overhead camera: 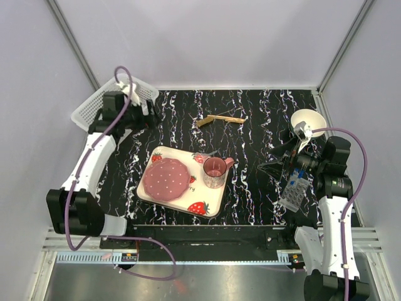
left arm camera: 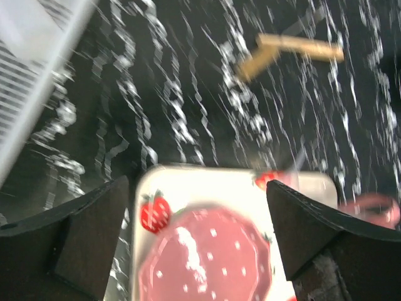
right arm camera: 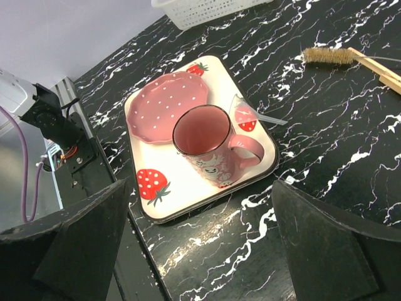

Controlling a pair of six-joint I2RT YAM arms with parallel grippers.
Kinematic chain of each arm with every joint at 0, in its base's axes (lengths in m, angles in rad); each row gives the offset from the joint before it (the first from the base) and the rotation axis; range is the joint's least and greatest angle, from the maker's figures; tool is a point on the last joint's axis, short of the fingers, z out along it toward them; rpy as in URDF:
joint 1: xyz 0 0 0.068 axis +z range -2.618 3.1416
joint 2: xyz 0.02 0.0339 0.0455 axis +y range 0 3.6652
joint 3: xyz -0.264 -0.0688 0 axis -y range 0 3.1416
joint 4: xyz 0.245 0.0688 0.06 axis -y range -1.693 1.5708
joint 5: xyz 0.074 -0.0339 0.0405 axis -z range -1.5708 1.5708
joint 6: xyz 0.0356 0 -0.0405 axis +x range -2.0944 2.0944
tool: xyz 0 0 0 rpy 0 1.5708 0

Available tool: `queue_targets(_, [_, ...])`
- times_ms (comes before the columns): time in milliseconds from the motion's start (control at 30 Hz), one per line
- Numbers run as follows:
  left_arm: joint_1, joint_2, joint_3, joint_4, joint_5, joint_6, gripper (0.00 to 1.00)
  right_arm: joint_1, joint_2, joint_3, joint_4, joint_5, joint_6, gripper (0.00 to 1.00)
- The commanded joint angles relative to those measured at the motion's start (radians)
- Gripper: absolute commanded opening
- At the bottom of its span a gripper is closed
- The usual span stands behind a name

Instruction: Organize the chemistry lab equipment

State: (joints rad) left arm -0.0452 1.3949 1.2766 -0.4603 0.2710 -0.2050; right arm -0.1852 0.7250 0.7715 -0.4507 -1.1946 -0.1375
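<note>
Left jaws stood wide apart, holding nothing, near the basket (overhead camera: 94,110); right jaws gaped empty too. The wooden tool (overhead camera: 225,118) lay on the worktop (overhead camera: 263,125) behind the tray (overhead camera: 216,195).

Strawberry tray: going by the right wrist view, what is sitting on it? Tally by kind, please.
Pink plate: 1
Pink cup: 1
Small clear plastic piece, lying across the far rim: 1
Total on the strawberry tray: 3
</note>
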Motion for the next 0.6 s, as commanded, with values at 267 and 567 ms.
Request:
queue_targets(267, [-0.321,0.021,-0.152,-0.007,0.178,0.602,0.95,-0.037,0.002,0.02,-0.016,-0.008,-0.036,1.0])
queue_targets(567, [-0.397,0.24,-0.054,-0.046,0.172,0.906,0.93,-0.062,-0.007,0.008,-0.013,-0.036,-0.033,1.0])
